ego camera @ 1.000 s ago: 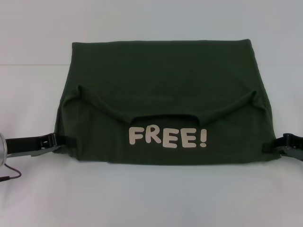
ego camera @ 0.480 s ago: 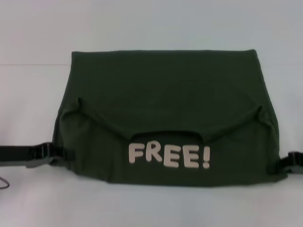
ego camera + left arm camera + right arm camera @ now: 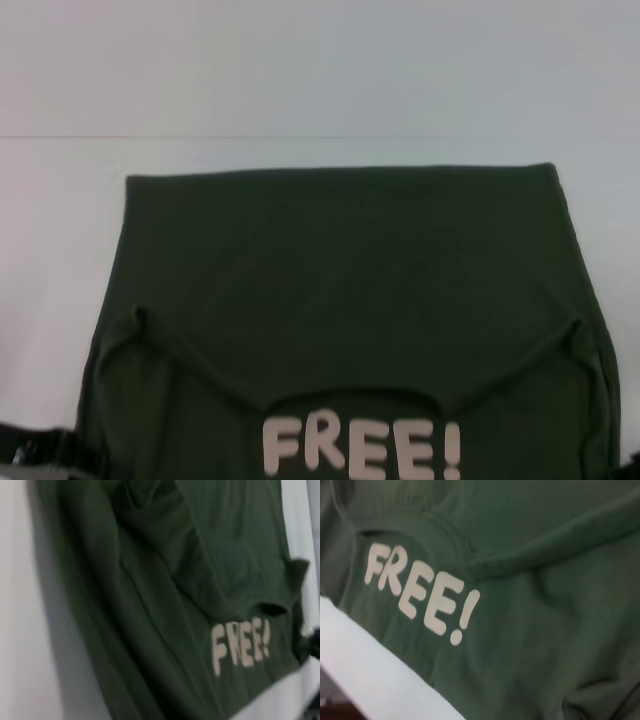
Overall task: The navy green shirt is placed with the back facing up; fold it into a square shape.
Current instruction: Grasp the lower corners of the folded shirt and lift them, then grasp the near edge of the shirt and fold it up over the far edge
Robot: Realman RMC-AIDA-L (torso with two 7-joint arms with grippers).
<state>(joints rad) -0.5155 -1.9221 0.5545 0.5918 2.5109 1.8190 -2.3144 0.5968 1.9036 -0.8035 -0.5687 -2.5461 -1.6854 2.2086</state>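
While the fold is mid-way, we log it like this:

step: we judge this a lengthwise fold in hand; the navy green shirt lies partly doubled, its near part turned over so the "FREE!" lettering faces up, with the neck opening just above it.
shirt place: flat on the white worktop, filling the near half of head view, far edge straight, near edge running off the picture's bottom.
shape so far: wide rectangle, not a square; sleeve corners show as small peaks on both sides.
left pincer: left pincer is a black bit at the shirt's near left corner in head view, touching the cloth; its fingers are nearly shut and most likely clamp the hem.
right pincer: right pincer is barely a dark sliver at the near right edge; it too is nearly shut, most likely on cloth.
wrist views: both show only green cloth and lettering close up, with a strip of worktop; left wrist view has a dark shape at the shirt's far side, likely the other arm, too blurred to read.
next move: we judge the near edge needs laying flat and even, both corners kept level, then folds across the width to reach a square.
risk: uneven corners would skew the fold.
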